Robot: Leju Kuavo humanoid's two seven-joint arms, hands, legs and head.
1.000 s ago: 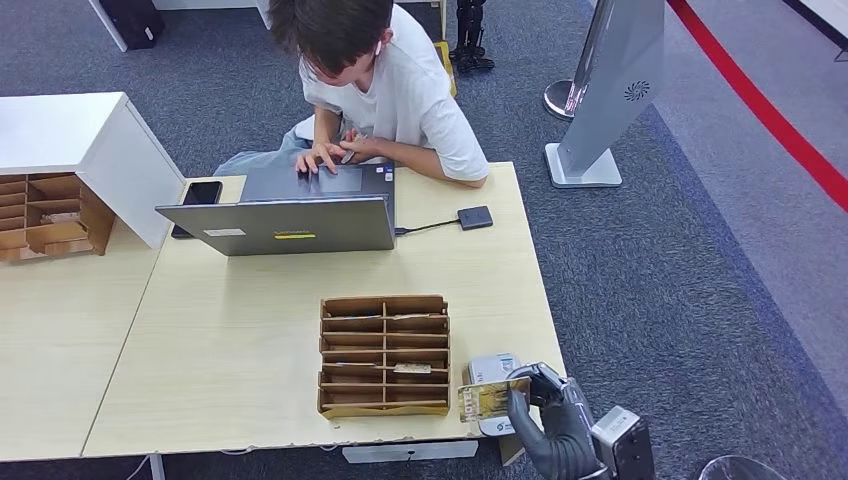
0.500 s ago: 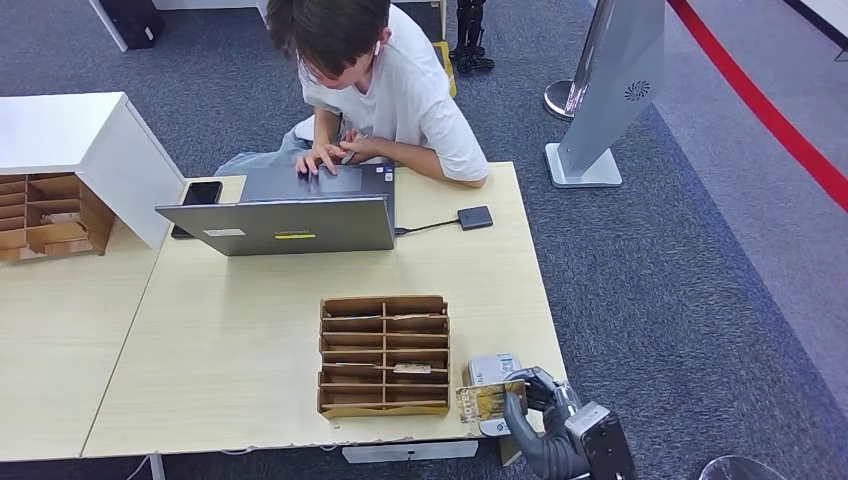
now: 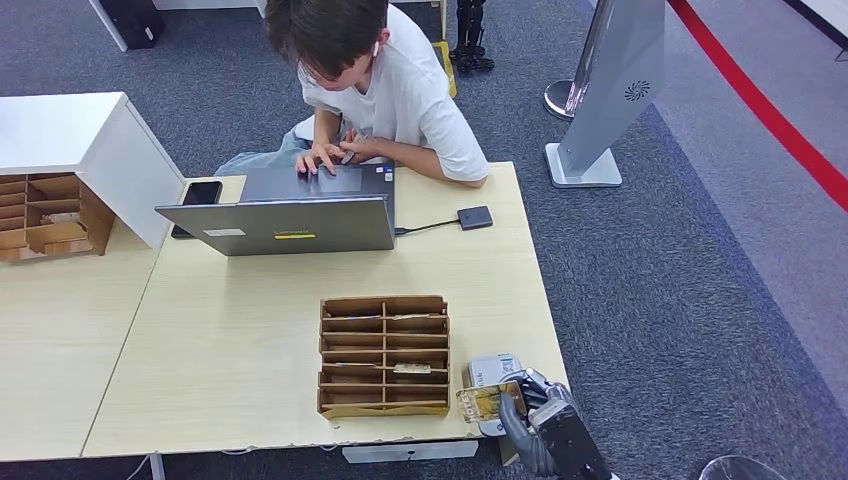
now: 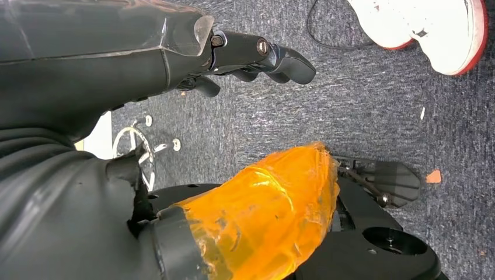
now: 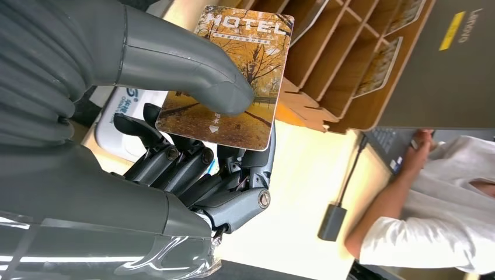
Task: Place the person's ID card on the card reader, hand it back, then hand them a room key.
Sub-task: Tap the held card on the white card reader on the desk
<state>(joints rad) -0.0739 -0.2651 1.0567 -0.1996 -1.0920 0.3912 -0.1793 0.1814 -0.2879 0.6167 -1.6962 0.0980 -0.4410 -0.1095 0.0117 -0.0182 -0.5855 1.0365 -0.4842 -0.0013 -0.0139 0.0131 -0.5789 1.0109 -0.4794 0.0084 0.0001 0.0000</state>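
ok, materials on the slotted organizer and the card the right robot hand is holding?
Organizer: looks like thin unfinished wood or fibreboard, with matte brown faces and raw cut edges. Card in the right robot hand: probably glossy printed plastic, stiff and flat with rounded corners and a HOTEL autumn print.

One laptop [image 3: 290, 222], two wooden slotted organizers [image 3: 385, 354] [image 3: 45, 215], one phone [image 3: 198, 196], one person [image 3: 385, 85].

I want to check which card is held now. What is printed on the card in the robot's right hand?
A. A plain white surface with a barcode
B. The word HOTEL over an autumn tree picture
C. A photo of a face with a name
B: in the right wrist view the right hand pinches a card that reads HOTEL above orange autumn trees.
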